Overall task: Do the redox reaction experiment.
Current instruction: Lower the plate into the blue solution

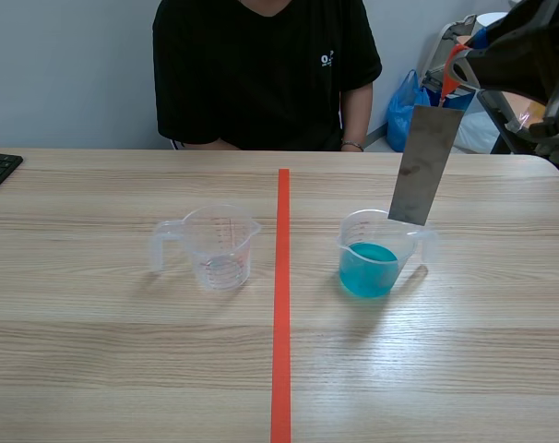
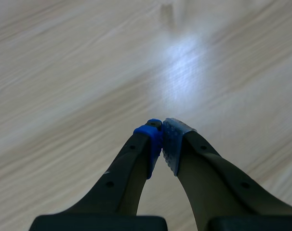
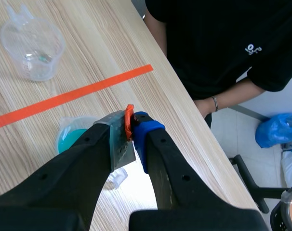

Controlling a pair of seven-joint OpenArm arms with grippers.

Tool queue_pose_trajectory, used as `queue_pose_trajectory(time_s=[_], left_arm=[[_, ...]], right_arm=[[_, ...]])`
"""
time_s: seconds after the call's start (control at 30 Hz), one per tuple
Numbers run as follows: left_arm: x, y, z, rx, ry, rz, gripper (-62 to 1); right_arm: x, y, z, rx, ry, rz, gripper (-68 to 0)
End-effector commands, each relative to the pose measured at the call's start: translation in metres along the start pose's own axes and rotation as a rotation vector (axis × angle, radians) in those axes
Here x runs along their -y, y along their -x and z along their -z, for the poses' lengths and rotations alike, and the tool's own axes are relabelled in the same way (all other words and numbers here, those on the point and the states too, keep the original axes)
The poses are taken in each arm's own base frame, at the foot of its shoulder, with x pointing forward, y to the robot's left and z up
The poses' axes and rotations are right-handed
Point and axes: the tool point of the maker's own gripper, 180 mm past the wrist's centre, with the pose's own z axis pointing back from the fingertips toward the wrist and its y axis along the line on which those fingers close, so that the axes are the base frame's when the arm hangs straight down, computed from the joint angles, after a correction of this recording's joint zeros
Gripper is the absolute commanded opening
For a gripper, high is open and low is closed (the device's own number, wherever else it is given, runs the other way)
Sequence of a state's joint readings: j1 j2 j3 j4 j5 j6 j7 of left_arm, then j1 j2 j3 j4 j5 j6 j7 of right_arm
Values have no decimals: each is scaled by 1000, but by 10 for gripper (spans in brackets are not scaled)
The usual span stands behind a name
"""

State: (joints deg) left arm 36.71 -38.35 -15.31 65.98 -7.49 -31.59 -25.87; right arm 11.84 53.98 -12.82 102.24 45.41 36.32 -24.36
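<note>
My right tool (image 1: pixel 453 76) is raised at the far right of the counter (image 1: pixel 123 369), its two fingers pinched on an orange holder at the top end of a flat grey metal strip (image 1: pixel 425 166). The strip hangs slightly tilted, its lower end at the far rim of a clear measuring cup of blue liquid (image 1: pixel 370 269); the end sits above the liquid. Across an orange tape line (image 1: pixel 280 323) stands a second clear measuring cup (image 1: pixel 220 249), apparently empty. My left tool (image 2: pixel 161 140) is closed with its pads together, holding nothing, over bare wood. A person in a black shirt (image 1: pixel 261 74) sits opposite.
</note>
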Motion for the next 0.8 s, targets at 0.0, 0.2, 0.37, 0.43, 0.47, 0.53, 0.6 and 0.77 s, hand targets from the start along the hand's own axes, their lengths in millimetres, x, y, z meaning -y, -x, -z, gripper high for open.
queue_pose_trajectory(time_s=[0.0,0.2,0.37,0.43,0.47,0.53,0.6,0.77], left_arm=[[3,1,-4,19,-22,15,-582],[25,38,-36,-71,-62,117,-581],[49,65,-53,-162,-52,206,-582],[59,75,-57,-197,-40,233,-581],[64,79,-60,-212,-34,242,-581],[73,86,-64,-237,-24,259,-581],[80,91,-66,-256,-8,263,-582],[84,96,-68,-278,6,269,-582]], right_arm=[[14,-8,-7,31,31,-17,-669],[14,-5,-3,77,14,20,-669],[15,2,0,78,16,52,-669],[14,4,1,81,9,61,-669],[14,5,1,84,3,63,-669],[13,7,2,85,-1,71,-669],[13,9,4,84,0,79,-669],[11,17,7,73,4,80,-669]])
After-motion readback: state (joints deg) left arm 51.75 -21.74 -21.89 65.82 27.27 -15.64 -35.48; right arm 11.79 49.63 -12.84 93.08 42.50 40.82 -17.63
